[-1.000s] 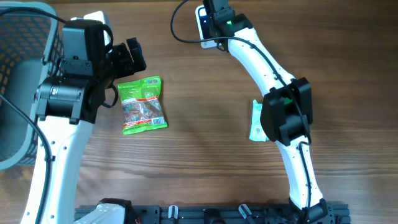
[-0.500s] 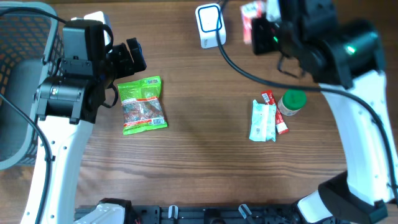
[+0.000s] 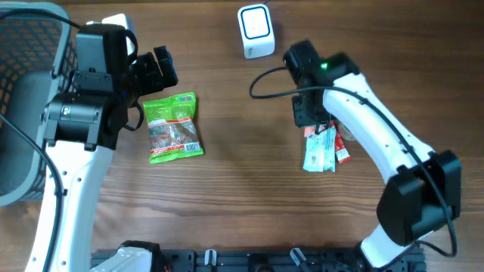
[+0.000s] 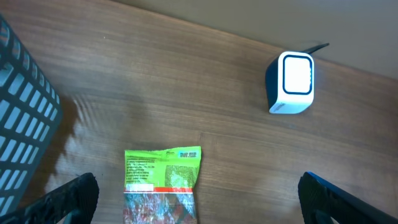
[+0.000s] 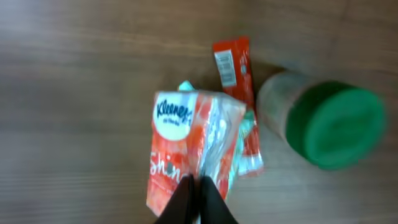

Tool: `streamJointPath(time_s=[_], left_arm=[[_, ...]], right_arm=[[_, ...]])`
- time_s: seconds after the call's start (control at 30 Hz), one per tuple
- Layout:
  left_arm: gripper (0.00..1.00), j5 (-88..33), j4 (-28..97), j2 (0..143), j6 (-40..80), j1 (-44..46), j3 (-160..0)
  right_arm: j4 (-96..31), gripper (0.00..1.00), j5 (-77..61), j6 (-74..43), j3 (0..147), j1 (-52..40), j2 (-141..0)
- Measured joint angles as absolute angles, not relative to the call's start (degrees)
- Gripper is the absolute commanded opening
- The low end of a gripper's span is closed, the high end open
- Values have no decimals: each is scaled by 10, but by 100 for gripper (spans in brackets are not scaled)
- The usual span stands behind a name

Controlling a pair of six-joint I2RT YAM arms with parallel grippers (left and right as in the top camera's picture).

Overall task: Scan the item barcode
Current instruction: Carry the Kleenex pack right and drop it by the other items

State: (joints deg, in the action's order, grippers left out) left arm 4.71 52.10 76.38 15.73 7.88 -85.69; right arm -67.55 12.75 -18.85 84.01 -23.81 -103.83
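Right gripper [image 5: 198, 200] pinching Kleenex pack [image 5: 185, 140] (orange wrapper); left gripper [image 4: 198, 202] wide, empty.

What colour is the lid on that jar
The lid is green; the right wrist view shows it best.

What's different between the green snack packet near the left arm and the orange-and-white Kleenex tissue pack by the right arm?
The green snack packet lies flat on the wooden table, untouched; the orange-and-white Kleenex tissue pack is pinched in the right end effector. The snack packet lies alone; the tissue pack overlaps a red stick packet beside a green-lidded jar. Both are soft wrapped packs.
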Motion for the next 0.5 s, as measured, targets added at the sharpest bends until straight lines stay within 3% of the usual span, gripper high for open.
streamJointPath(time_s=[0.03, 0.07, 0.13, 0.17, 0.37, 0.5], left_arm=[[100, 47, 522, 764, 157, 79, -857], [100, 47, 521, 764, 157, 79, -857], [100, 47, 521, 764, 157, 79, -857], [100, 47, 521, 764, 157, 79, -857], [100, 47, 521, 764, 157, 79, -857], [100, 47, 521, 764, 157, 79, -857]], right_arm=[[-648, 5, 129, -189, 813, -232, -1039], [-619, 15, 132, -189, 778, -222, -1039], [-579, 46, 136, -191, 729, -203, -1039], [-568, 51, 136, -191, 717, -198, -1039], [-566, 55, 123, -160, 723, -186, -1038], [-569, 57, -3, -135, 814, -186, -1018]])
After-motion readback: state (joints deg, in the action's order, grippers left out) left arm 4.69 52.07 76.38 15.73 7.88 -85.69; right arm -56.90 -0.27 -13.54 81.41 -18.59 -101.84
